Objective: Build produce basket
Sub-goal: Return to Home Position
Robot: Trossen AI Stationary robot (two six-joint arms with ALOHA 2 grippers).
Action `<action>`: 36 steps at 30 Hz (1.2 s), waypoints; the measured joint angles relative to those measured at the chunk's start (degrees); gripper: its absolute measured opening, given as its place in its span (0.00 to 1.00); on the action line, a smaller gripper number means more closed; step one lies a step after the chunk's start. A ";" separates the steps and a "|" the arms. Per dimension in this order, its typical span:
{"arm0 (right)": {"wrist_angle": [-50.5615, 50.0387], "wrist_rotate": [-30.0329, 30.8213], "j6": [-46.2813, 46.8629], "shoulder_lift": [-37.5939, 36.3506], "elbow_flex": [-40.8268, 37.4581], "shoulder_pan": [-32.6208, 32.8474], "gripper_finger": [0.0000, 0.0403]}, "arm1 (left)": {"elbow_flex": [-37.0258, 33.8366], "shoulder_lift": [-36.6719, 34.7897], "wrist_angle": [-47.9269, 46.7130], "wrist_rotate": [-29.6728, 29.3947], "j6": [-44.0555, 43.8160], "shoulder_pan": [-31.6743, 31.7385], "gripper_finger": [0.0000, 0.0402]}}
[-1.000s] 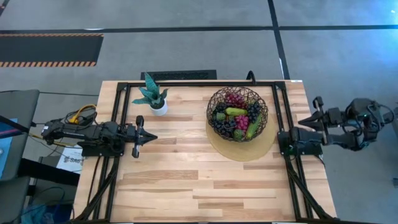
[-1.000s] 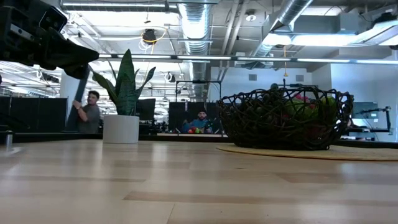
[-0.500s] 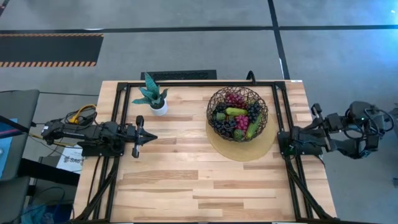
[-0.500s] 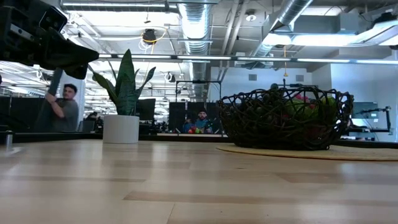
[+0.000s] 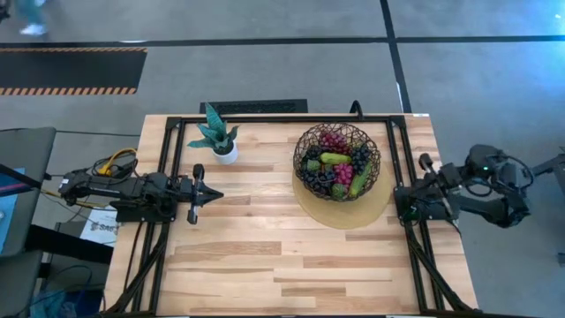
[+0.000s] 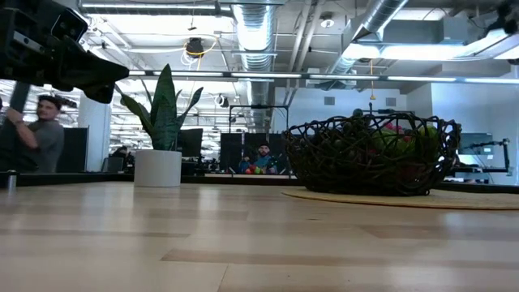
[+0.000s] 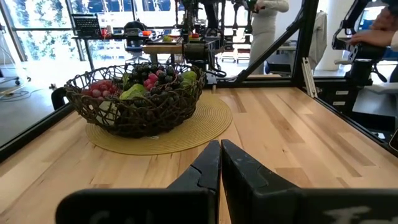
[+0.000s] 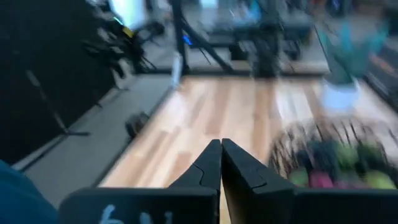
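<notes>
The dark wire basket (image 5: 337, 162) stands on a flat tan disc (image 5: 346, 212) at the table's far right. The produce (image 5: 336, 168) lies piled inside it: magenta and dark grape bunches and green cucumbers. The basket also shows in the left wrist view (image 7: 137, 99) and the low view (image 6: 369, 154). My left gripper (image 5: 218, 195) stays level at the table's left edge, shut and empty, pointing at the basket. My right gripper (image 5: 423, 162) hangs over the table's right frame rail, shut and empty (image 8: 221, 144), angled toward the basket (image 8: 329, 162).
A small potted plant (image 5: 217, 140) in a white pot stands at the far middle-left. Black frame rails (image 5: 402, 159) run along the table's left and right sides. The near half of the wooden top (image 5: 282, 265) is bare. People show in the room beyond (image 6: 36, 134).
My right gripper has swung in from beyond the right edge toward the basket, sinking a little and rolling as it went, its fingers staying shut. The basket and its produce have not moved. A person in the room behind has walked to the left.
</notes>
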 joint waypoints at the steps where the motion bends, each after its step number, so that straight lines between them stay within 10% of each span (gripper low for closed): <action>1: 1.68 -0.32 0.03 -0.01 0.14 0.79 0.08 | -0.01 0.00 0.00 0.00 0.00 -0.01 0.00; 25: 12.25 2.28 1.55 0.50 -5.20 2.57 0.08 | -0.01 0.00 -0.02 0.02 0.00 0.01 0.00; 36: 35.46 -1.72 8.17 0.55 -18.88 3.76 0.08 | 0.01 0.00 -0.02 0.00 0.00 0.01 0.00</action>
